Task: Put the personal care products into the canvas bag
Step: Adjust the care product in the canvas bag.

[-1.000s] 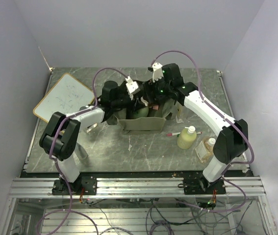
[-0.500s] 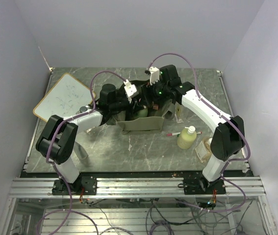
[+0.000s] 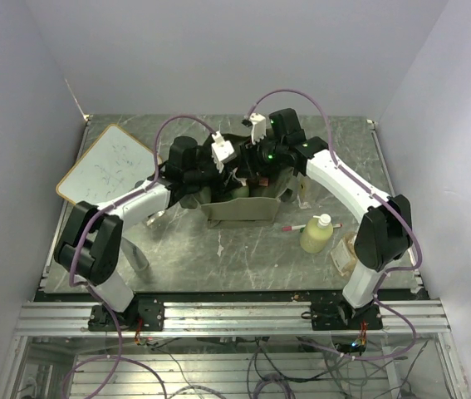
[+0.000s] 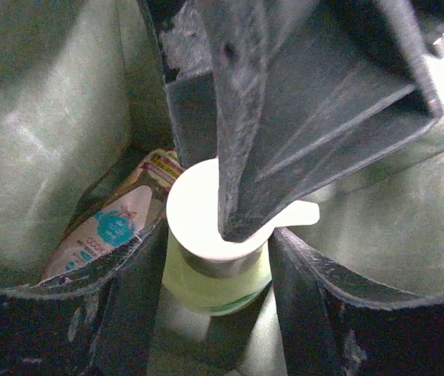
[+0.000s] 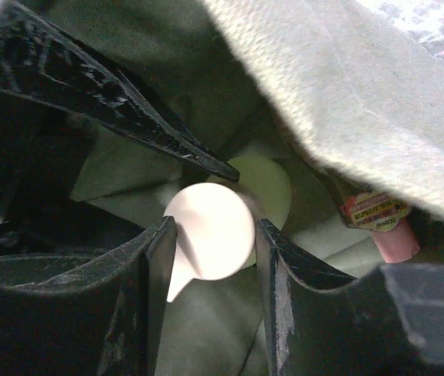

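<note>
From the top camera I see the boxy olive-green canvas bag standing in the middle of the grey marbled table. Both arms reach into its open mouth, the left gripper from the left and the right gripper from the right. In this view their fingertips are hidden inside the bag. On the table to the right of the bag is a yellow-green plastic bottle with a white cap, and near it an amber square bottle. A red-green-white pen lies between the bag and the yellow-green bottle. A wood-framed whiteboard is at the far left.

In the left wrist camera a second yellow-green bottle stands upright inside the bag. The left gripper is half spread, with one finger on each side of the bottle body and very close to it. I cannot tell if it pinches the bottle. A black finger of the right gripper comes from above, and its tip is over the white cap. A soft printed pack in pink and teal lies beside the bottle.

In the right wrist camera the white cap sits between the right gripper's fingers, which are also half spread. I cannot tell if they press it. One finger of the left gripper points at the bottle's shoulder. A pink labelled container lies under the bag's folded edge.
</note>
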